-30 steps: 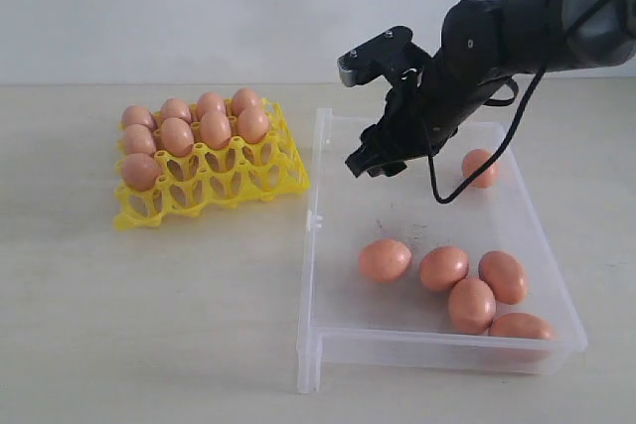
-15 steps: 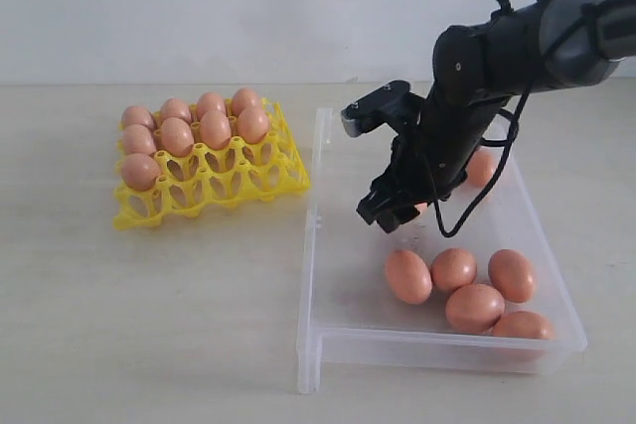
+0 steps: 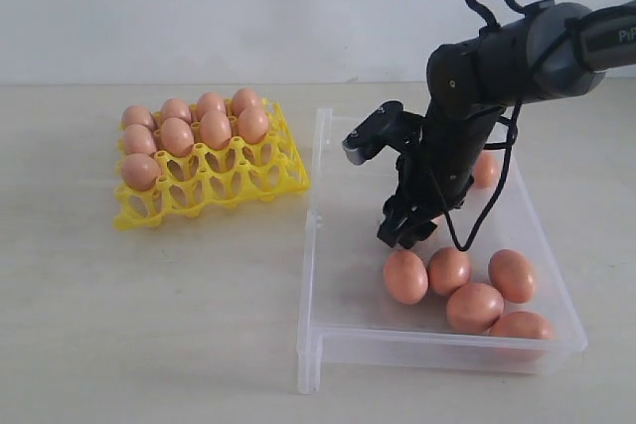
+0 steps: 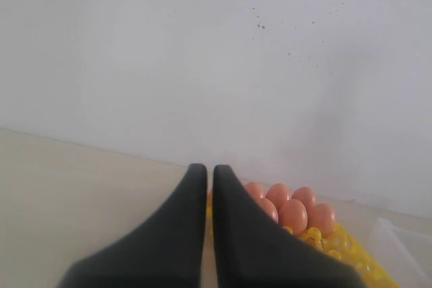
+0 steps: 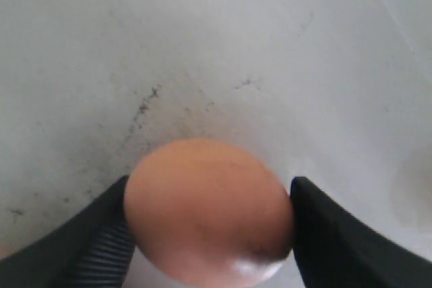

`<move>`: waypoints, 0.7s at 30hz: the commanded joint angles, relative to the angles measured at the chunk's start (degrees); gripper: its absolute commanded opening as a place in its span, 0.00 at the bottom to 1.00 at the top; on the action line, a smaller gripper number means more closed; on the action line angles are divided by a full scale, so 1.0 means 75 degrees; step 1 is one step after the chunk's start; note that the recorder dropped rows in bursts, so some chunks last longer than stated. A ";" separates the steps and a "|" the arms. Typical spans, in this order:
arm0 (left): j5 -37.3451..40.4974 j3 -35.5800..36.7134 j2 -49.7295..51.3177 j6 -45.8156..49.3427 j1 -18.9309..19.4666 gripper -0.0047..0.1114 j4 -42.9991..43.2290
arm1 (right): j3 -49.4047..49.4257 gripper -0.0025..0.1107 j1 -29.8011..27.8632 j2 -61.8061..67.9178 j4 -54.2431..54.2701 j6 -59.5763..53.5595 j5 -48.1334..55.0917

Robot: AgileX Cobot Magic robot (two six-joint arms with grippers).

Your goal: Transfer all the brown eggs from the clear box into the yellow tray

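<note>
The right arm (image 3: 497, 57) partly hides the far brown egg (image 3: 485, 169). In the right wrist view, both fingers (image 5: 351, 241) are cut off at the frame edge. The egg between them (image 5: 209, 207) is blurred.

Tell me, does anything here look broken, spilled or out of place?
Nothing is broken or spilled. The only blemish is the dark scuff marks on the floor of the clear box. The brown eggs in it lie loose, a few touching, none visibly cracked. Those in the yellow tray sit neatly in their cups.
</note>
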 commanded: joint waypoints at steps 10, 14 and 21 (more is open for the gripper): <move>0.0000 -0.0020 -0.0022 0.0070 -0.0032 0.07 -0.0025 | 0.0020 0.44 -0.0038 0.0047 -0.1396 -0.1597 -0.0344; 0.0000 -0.0020 -0.0022 0.0070 -0.0032 0.07 -0.0025 | 0.0020 0.48 -0.0038 0.0047 -0.1431 -0.1984 -0.0580; 0.0000 -0.0020 -0.0022 0.0070 -0.0032 0.07 -0.0025 | 0.0020 0.52 -0.0038 0.0047 -0.1466 -0.2562 -0.1076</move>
